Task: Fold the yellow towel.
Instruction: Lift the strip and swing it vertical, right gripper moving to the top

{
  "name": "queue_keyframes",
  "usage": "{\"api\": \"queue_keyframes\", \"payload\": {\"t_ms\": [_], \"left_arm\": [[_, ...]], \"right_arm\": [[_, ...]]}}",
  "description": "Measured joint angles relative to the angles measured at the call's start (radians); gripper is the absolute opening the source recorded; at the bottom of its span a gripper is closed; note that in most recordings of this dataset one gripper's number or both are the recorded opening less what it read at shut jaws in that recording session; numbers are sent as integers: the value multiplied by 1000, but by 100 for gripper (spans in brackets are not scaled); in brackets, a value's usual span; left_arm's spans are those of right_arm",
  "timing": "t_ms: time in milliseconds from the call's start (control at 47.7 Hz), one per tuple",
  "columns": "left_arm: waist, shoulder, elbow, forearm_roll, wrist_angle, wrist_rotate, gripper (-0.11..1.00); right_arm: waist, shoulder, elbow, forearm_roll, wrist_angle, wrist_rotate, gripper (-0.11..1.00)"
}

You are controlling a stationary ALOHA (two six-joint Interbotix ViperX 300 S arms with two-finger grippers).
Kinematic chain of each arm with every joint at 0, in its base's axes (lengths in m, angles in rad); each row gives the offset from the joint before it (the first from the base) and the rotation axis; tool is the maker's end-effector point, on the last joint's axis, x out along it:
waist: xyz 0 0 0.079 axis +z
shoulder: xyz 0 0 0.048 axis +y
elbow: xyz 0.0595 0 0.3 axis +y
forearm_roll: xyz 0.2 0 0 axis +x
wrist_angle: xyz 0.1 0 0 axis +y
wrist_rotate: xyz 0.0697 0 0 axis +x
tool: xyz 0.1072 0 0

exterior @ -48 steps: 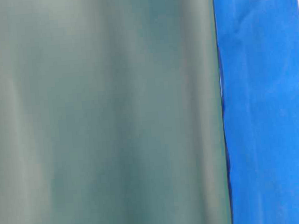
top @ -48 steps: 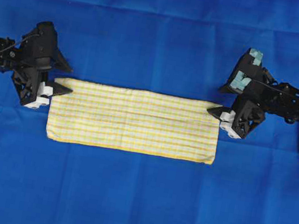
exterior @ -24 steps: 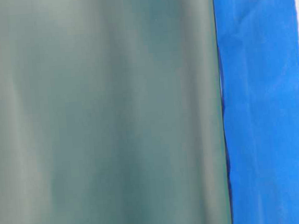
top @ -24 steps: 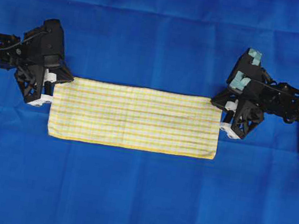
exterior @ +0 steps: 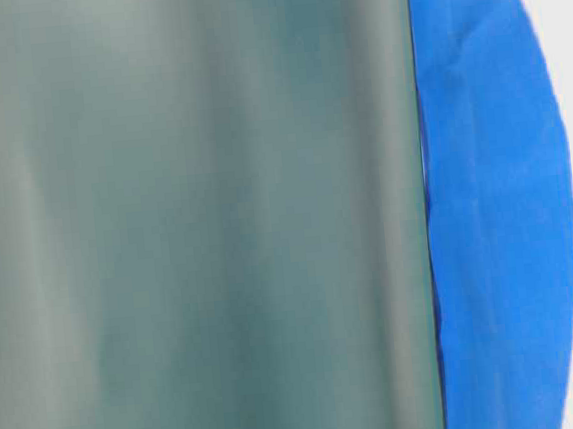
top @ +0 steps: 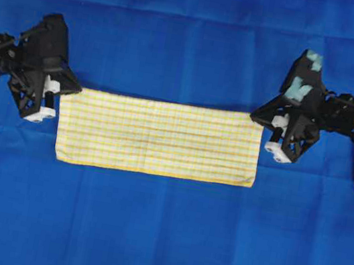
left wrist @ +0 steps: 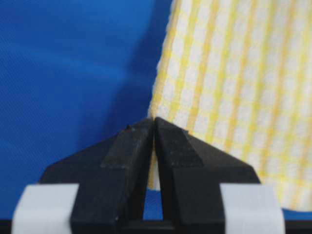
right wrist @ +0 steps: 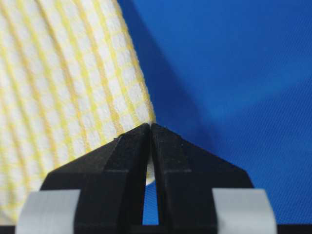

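Yellow towel (top: 158,136), long folded strip, lies mid-desk on blue cloth (top: 159,238). My left gripper (top: 67,87) and right gripper (top: 256,116) each clamped shut on far corner, so I can carry that edge over for next fold.

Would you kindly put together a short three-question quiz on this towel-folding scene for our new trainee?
1. True or false: the left claw is open above the towel.
2. Which corner of the towel does the right claw pinch in the overhead view? A) upper right B) lower right C) lower left
3. Fill in: the towel lies on a ____ cloth.

Key:
1. False: it is shut on the towel's upper left corner.
2. A.
3. Blue.
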Motion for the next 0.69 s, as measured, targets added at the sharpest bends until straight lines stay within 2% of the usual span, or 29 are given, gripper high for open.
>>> {"api": "queue_keyframes", "payload": {"t_ms": [377, 587, 691], "left_arm": [[2, -221, -5, 2, 98, -2, 2], [0, -241, -5, 2, 100, -12, 2], [-25, -238, -5, 0, 81, -17, 2]], "right_arm": [[-35, -209, 6, -5, 91, -14, 2], [-40, -213, 8, -9, 92, -15, 2], [-54, -195, 5, -15, 75, -15, 2]]}}
